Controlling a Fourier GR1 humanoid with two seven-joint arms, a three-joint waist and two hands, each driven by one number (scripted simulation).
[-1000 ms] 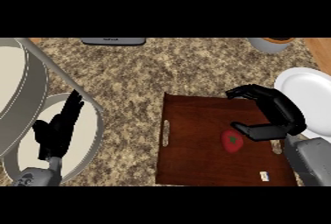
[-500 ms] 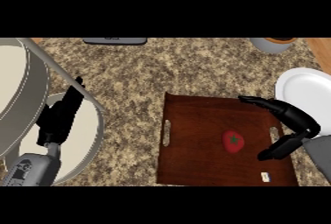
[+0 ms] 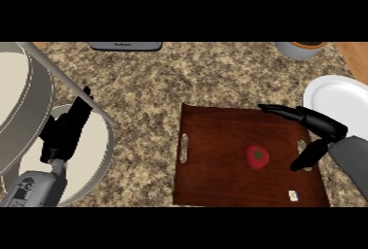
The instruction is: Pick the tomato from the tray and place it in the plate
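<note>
Head view | tomato (image 3: 257,156) on tray (image 3: 215,185) | right hand (image 3: 316,127) open beside it

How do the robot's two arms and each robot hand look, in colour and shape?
Both forearms are grey and smooth, rounded like tubes. The left forearm carries small dark markings near its lower end. Each ends in a black robot hand with slim fingers and a thumb: the left robot hand and the right robot hand. No cables show.

A speckled granite counter (image 3: 187,78) carries a dark wooden tray (image 3: 215,189) at centre, a white plate (image 3: 334,97) at its right edge, a grey pot (image 3: 298,48) and a grey appliance (image 3: 126,46) along the far side.
</note>
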